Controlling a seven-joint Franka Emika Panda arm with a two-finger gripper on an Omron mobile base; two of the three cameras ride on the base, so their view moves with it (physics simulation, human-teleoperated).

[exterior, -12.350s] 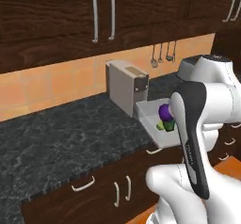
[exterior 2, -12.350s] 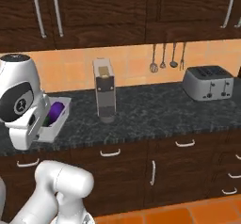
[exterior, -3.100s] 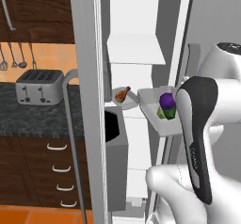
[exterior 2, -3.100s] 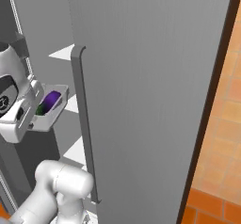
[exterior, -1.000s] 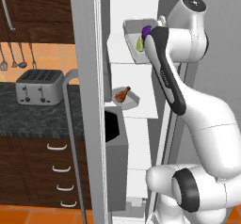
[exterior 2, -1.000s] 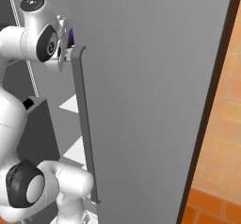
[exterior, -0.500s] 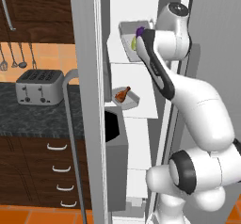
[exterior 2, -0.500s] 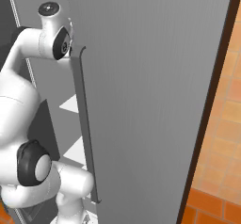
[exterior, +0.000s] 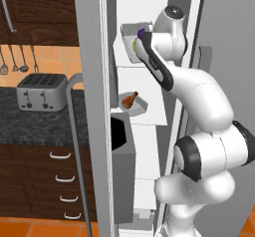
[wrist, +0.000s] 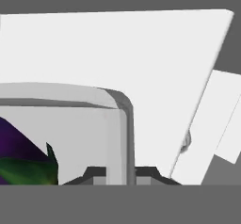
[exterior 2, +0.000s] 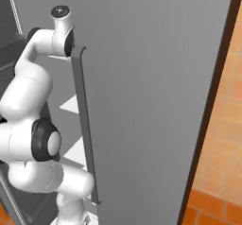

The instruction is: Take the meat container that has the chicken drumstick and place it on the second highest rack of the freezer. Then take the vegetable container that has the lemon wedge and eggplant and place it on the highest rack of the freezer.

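Gripper (wrist: 119, 173): pinching closed on the rim of the vegetable container (exterior: 130, 42), holding it up at the freezer's (exterior: 149, 12) top shelf level.
Eggplant (wrist: 19, 143): lying inside that container, green stem showing.
Chicken drumstick (exterior: 129, 99): sitting in its meat container (exterior: 140, 107) on the second highest rack (exterior: 152, 117).
Toaster (exterior: 42, 91): standing on the counter (exterior: 30, 124), well apart.

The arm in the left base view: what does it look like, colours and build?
The arm is glossy white, built of rounded, bulbous links with dark grey to black bands and caps at the joints. No cables show, but there are small light markings on the dark parts. The gripper has two small dark finger tips.
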